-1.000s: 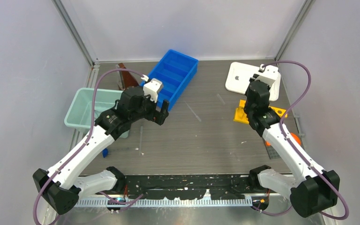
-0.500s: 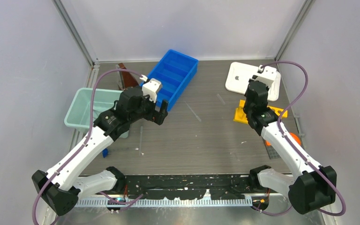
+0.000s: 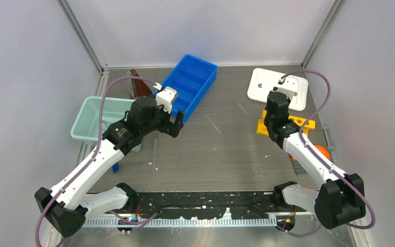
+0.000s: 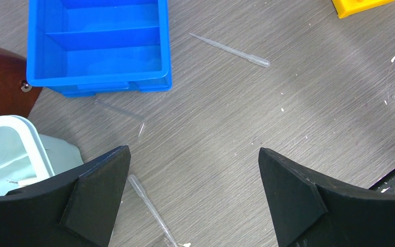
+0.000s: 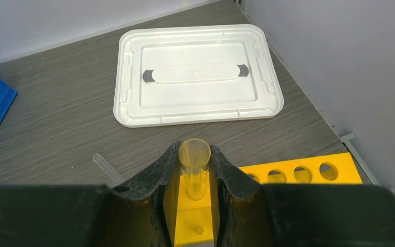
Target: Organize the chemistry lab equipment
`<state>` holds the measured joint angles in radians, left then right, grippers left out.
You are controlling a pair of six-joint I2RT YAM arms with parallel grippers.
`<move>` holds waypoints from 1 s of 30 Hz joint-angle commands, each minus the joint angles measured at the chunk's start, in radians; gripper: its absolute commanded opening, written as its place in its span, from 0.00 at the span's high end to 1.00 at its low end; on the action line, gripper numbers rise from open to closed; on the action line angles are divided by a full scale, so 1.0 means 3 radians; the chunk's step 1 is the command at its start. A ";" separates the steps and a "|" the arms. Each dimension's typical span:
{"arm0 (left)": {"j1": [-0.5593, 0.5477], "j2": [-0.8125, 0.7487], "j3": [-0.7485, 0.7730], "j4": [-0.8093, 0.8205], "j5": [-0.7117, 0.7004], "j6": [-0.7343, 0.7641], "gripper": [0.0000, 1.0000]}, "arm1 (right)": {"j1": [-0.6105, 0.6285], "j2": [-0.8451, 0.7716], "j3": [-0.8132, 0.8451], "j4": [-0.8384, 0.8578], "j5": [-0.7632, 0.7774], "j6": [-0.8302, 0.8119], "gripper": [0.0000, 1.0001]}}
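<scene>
The step in hand appears to be racking a tube. The right claw is part-way closed on a clear glass tube, gripping it upright by its upper end with the open mouth just above the fingers. The tube hangs over the near end of the yellow rack, which lies on the table just this side of the white lid. You cannot tell from these views whether the tube's foot is already in a hole or just above the rack's top face. For the next move, line the tube up with a free hole, keep it vertical, lower it straight down, and release only once it is seated; a tilted entry would likely catch the rim. The left claw is fully open and holds nothing. It hovers above the table near the blue tray, with one loose pipette ahead and another pipette beneath it, apparently waiting to be collected.
</scene>
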<state>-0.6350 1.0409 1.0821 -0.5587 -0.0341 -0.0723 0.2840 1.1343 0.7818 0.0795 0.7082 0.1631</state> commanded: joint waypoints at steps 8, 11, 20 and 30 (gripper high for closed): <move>-0.0012 -0.0067 -0.0011 0.0088 -0.0055 0.0042 0.00 | -0.0028 0.0168 -0.0057 0.0258 -0.0043 0.0162 0.77; -0.0011 -0.0069 -0.0011 0.0088 -0.0055 0.0041 0.00 | -0.0038 0.0211 -0.0049 0.0243 -0.0052 0.0217 0.76; -0.0015 -0.0078 -0.0012 0.0088 -0.0055 0.0047 0.00 | -0.0067 0.0378 0.0044 0.0076 -0.0094 0.0273 0.75; -0.0011 -0.0080 -0.0017 0.0093 -0.0055 0.0057 0.00 | -0.0067 0.0386 0.0171 -0.0183 -0.0142 0.0395 0.54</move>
<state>-0.6350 1.0405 1.0805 -0.5583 -0.0391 -0.0696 0.2661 1.2484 0.7692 0.0689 0.6750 0.2451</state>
